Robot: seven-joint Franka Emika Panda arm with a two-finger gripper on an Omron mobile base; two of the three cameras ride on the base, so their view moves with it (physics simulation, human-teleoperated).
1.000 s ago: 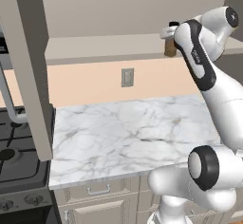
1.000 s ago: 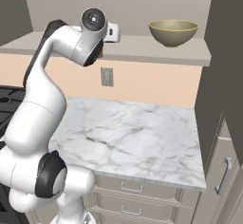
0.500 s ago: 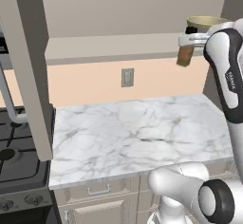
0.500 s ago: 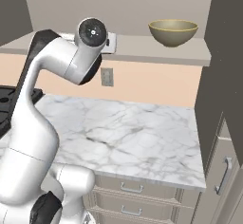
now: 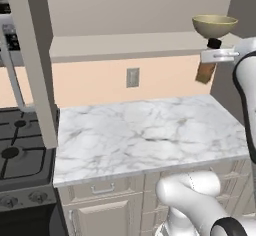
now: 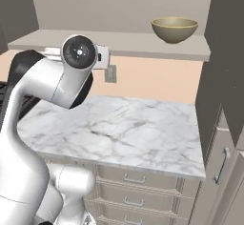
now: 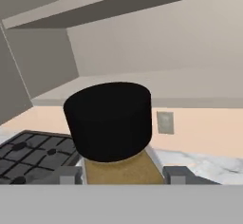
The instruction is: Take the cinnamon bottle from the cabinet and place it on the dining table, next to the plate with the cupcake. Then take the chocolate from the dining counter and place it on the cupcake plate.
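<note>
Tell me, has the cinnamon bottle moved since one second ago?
Yes. In the left base view the cinnamon bottle has moved right and down, below the bowl, off the cabinet shelf.

I count one cinnamon bottle [image 5: 205, 69] with one black cap [image 7: 109, 120], caught between the two fingers [image 7: 66, 175] of my one tool [image 5: 216, 56]. One olive-tan bowl [image 6: 174, 29] sits on the one cabinet shelf [image 5: 125, 45], and I see one tall grey cabinet door [image 5: 31, 65] hanging open on the left. One white marble countertop [image 5: 145, 134] spans the middle, and one wall outlet [image 5: 132, 77] sits on the peach backsplash behind it. One gas stove [image 5: 20, 150] stands to the left, with two burners that I can make out from the left base camera. Under the marble, from the right base camera, I count three drawer handles [image 6: 131, 178] stacked in one column.
</note>
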